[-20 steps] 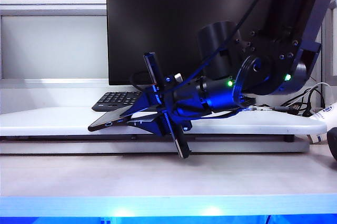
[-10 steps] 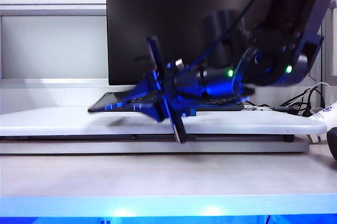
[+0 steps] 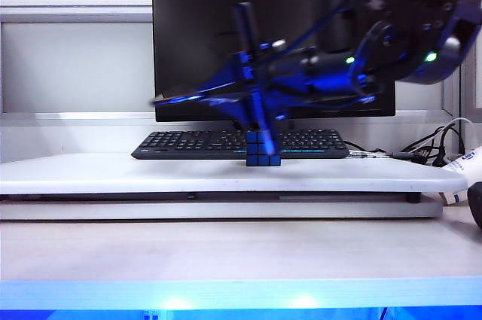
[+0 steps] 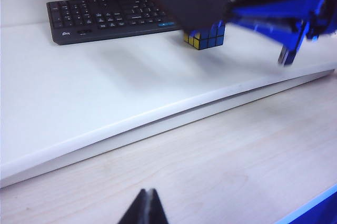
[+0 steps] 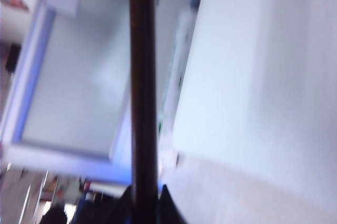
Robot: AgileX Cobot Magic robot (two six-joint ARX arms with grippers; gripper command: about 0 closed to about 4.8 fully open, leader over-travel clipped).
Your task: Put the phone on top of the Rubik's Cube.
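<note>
Low in the left wrist view, the left gripper (image 4: 143,209) shows only dark fingertips pressed together above bare pale wood, holding nothing. Beyond it a raised white shelf (image 3: 90,173) crosses the exterior view's middle. On that shelf the Rubik's Cube (image 3: 263,147) stands just in front of a black keyboard (image 3: 181,143), blue face forward. Above the cube, in mid-frame, the right gripper (image 3: 239,98) is blurred and pinches the phone (image 3: 192,95), which juts toward the left, nearly level and clear of the cube. Farthest back, a dark monitor (image 3: 196,41) fills the upper centre.
</note>
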